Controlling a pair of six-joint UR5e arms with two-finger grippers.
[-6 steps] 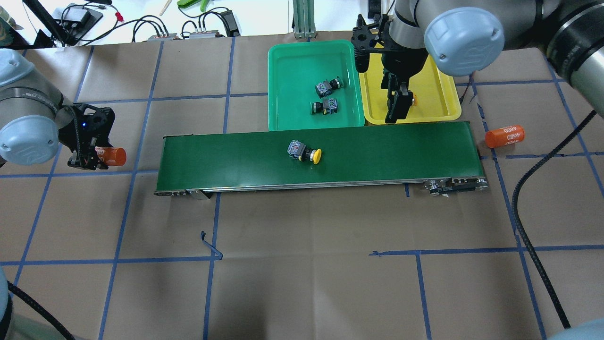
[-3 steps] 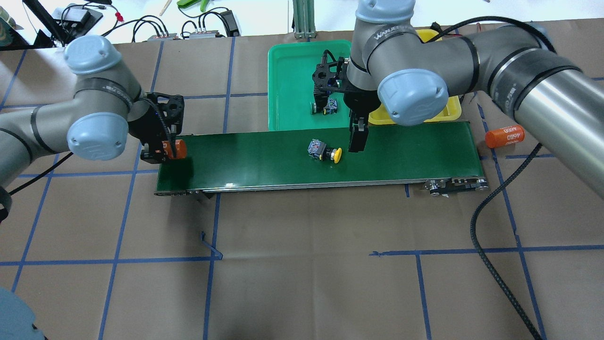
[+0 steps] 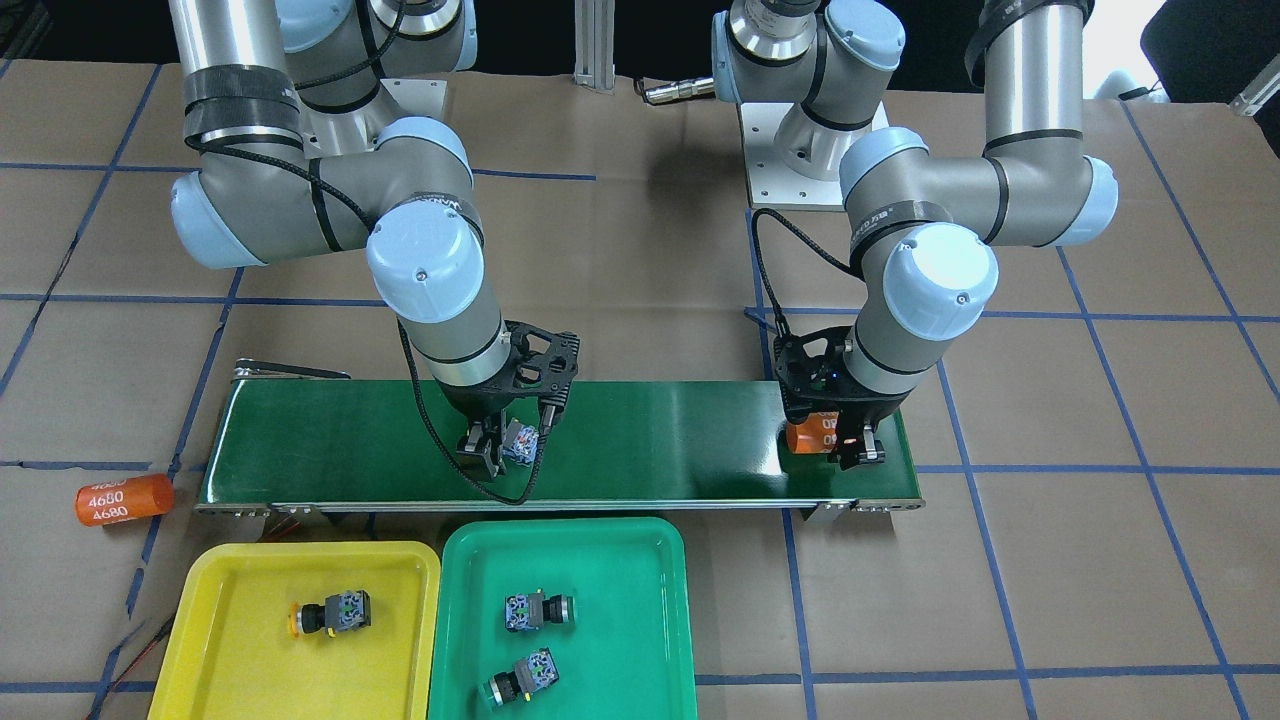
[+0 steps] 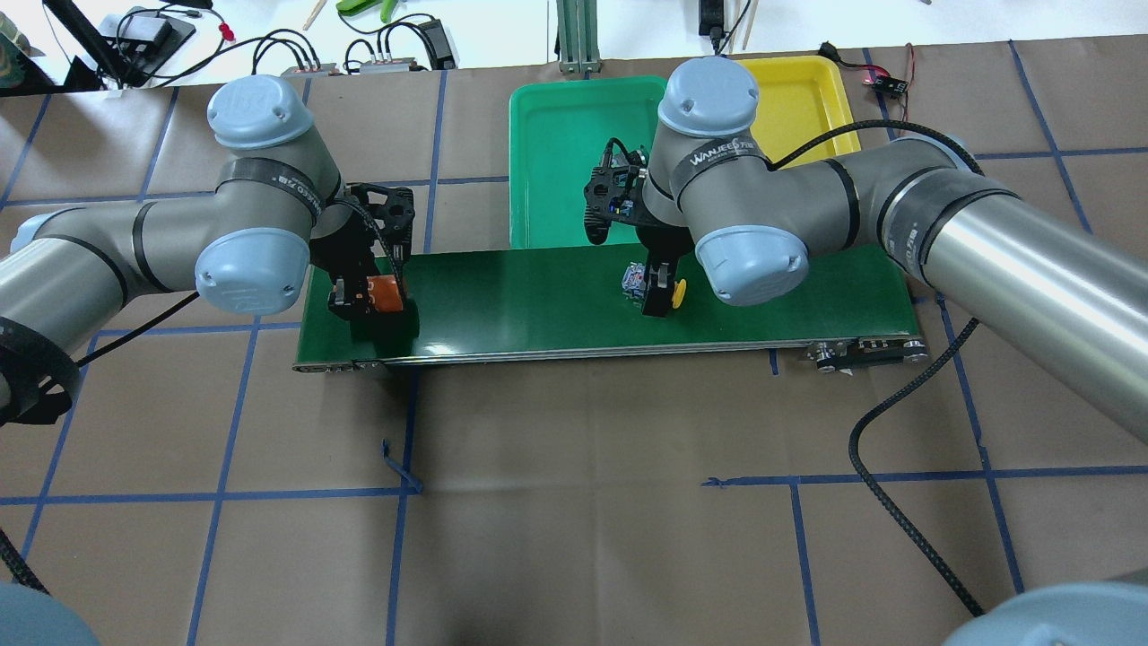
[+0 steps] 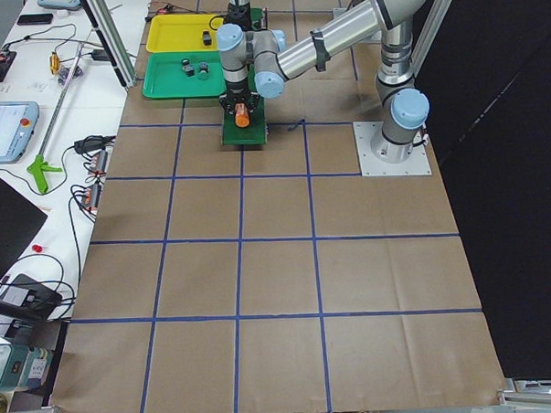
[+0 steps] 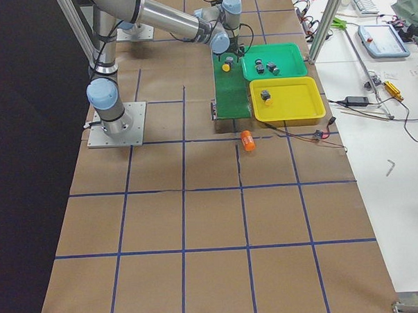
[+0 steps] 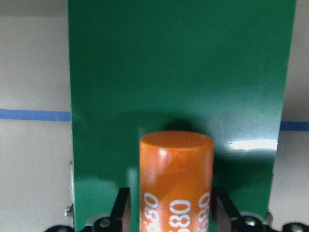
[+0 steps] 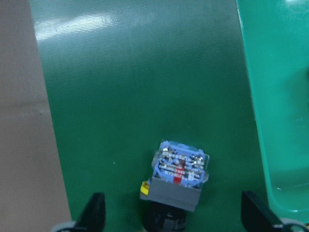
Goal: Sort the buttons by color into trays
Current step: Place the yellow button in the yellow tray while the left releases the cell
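**Button sits between the right fingers, long axis along the belt**

We have the last unsorted button [image 8: 179, 174] lying on its side on the belt [image 4: 538, 296], a little right of the belt's middle. In the overhead view its grey body points left and its yellow cap points right. The long axis therefore runs roughly along the belt, slightly skewed.

The right gripper [image 4: 653, 296] hangs straight over it with its fingers [image 8: 95, 215] spread wide, one on the near side and one on the far side. The wrist view puts the button about midway in the gap and clear of both pads. Its terminal block shows, and the cap is mostly tucked under the palm.

The closing line thus crosses the short width of the body, which we judge the right way to take it. The flat sides give the pads something square to bear on, as the round cap would not. We cannot tell whether the tips are down at belt level.

The right arm is plainly the nearer one. The left gripper [image 4: 363, 296] is well apart at the belt's left end, letting go of an orange cylinder [image 4: 387, 292] on the belt. We judge it has no part in this pick.

Once gripped, the button belongs in the yellow tray [image 3: 300, 548], beyond the belt's far edge on the right, where one yellow button [image 3: 330, 613] already lies. The green tray [image 3: 560, 525] just beside it holds both green buttons [image 3: 538, 610].
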